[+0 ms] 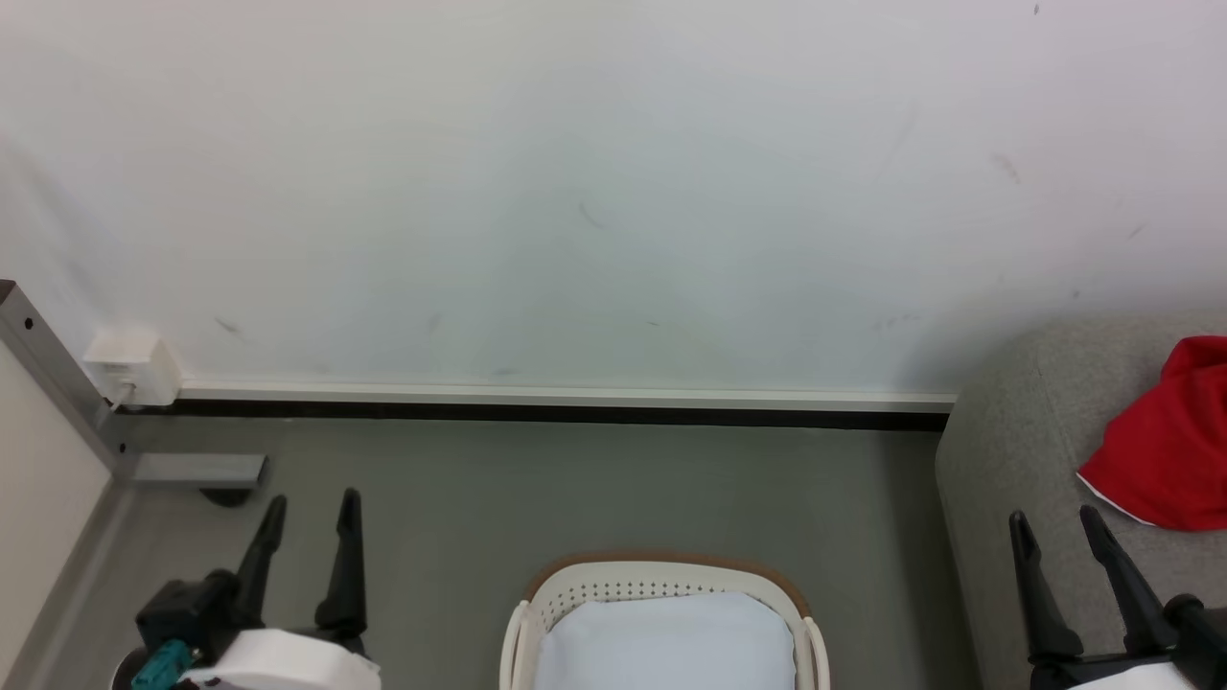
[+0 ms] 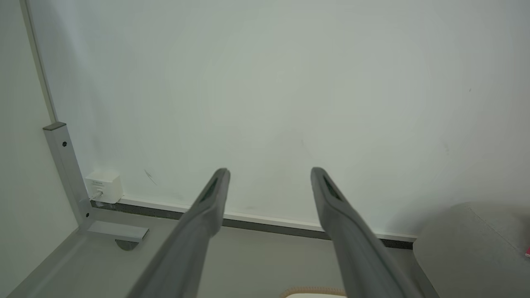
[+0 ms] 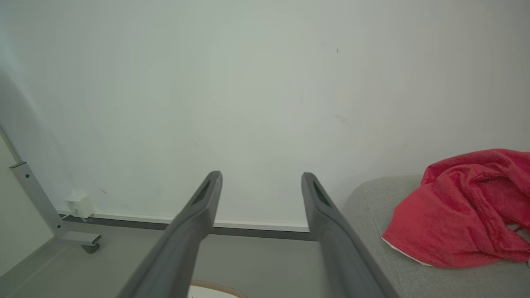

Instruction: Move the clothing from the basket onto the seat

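The red clothing [image 1: 1169,441] lies bunched on the grey seat [image 1: 1016,450] at the right edge of the head view; a thin white trim shows along its lower hem. The right wrist view has the clothing [image 3: 459,219] resting on the seat [image 3: 372,207] too. The white basket [image 1: 671,585] with its brown rim stands at the bottom centre, a plain pale white-blue cloth [image 1: 666,642] inside it. My left gripper [image 1: 309,513] is open at the lower left, over the floor. My right gripper [image 1: 1056,522] is open at the lower right, just short of the clothing, nothing between its fingers.
A white wall with a pale skirting board [image 1: 566,395] runs across the back. At the left a grey metal frame leg [image 1: 57,383] with a foot plate and castor stands beside a white wall socket box [image 1: 132,366]. Grey floor [image 1: 575,489] lies between basket and wall.
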Available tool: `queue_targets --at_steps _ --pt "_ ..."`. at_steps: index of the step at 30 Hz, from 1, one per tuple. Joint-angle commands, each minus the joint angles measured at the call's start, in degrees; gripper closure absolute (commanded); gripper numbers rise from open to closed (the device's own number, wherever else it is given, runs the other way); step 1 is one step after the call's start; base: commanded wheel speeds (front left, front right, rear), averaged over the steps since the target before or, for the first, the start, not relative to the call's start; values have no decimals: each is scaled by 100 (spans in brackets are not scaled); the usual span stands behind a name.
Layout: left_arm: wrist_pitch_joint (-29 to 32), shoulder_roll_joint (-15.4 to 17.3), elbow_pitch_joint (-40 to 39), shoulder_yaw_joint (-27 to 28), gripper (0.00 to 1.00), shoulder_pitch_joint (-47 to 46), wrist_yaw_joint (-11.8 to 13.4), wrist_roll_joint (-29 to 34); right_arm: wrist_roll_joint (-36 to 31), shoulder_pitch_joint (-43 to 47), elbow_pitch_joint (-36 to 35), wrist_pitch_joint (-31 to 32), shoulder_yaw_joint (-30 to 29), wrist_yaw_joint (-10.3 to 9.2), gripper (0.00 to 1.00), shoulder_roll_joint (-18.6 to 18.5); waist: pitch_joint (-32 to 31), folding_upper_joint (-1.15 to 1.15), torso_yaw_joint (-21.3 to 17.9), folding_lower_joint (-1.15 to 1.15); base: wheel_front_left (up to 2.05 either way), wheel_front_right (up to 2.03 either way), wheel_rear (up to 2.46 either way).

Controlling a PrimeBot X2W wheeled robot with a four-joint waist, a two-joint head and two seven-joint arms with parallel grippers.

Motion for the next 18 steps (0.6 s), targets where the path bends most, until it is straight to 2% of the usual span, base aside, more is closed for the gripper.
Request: queue_targets --at_steps 1,4,8,18 --pt "-2 -78 24 115 0 133 -33 125 -135 97 100 -99 -26 -12 0 48 -22 0 27 1 0 0 0" --pt "-3 -222 168 294 0 297 -161 308 -331 152 296 -203 -151 -12 0 190 -30 0 38 1 0 0 0" --pt "-3 -383 279 430 0 343 -311 560 -583 170 202 -210 -260 -12 0 378 -24 0 36 1 0 0 0" --pt "-3 -587 258 544 0 237 -529 902 -686 193 322 -214 -97 -12 0 575 -4 0 -28 1 0 0 0"
